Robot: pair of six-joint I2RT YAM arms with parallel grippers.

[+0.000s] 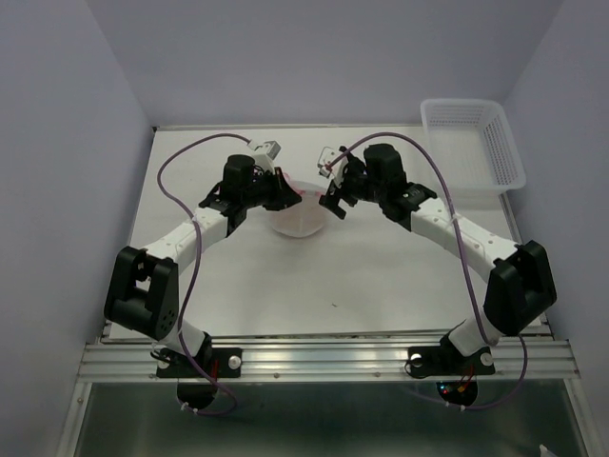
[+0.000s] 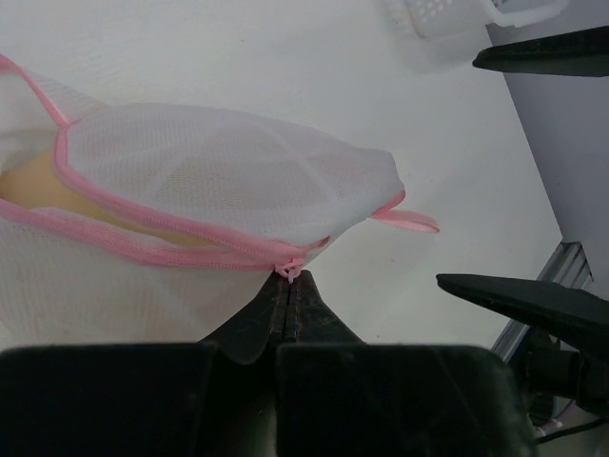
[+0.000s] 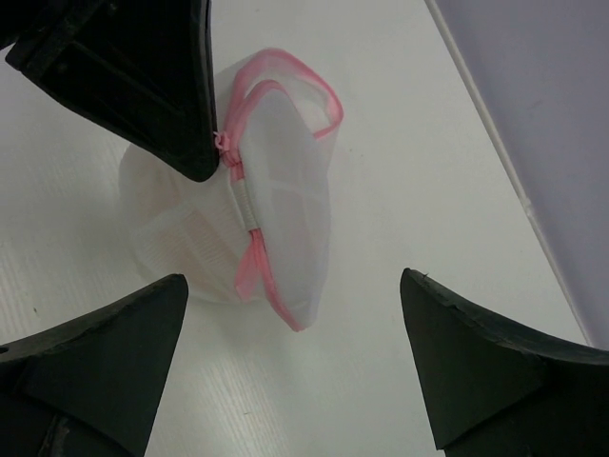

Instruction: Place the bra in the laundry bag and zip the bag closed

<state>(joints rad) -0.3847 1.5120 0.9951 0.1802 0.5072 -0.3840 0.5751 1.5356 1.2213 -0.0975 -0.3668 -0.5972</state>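
Tan fabric of the bra (image 2: 33,186) shows through the unzipped stretch of the laundry bag (image 2: 219,171). It lies inside, right against the pink zipper edging, so the likeliest trouble, I judge, is cloth or a strap catching in the slider as it runs along that gap. The bag lies toward the far middle of the surface (image 2: 285,57), between the two arms. The left jaws are closed on the small zipper pull (image 2: 288,270), a thin pinch on a tiny tab that could slip free under a hard tug. The right jaws stand wide open just beside the bag and touch nothing, so nothing anchors the soft mesh. A pull along the zipper may simply drag or roll the whole pouch across the smooth surface rather than close it. The white slotted basket (image 1: 471,143) stands well apart at the far right, out of the way.
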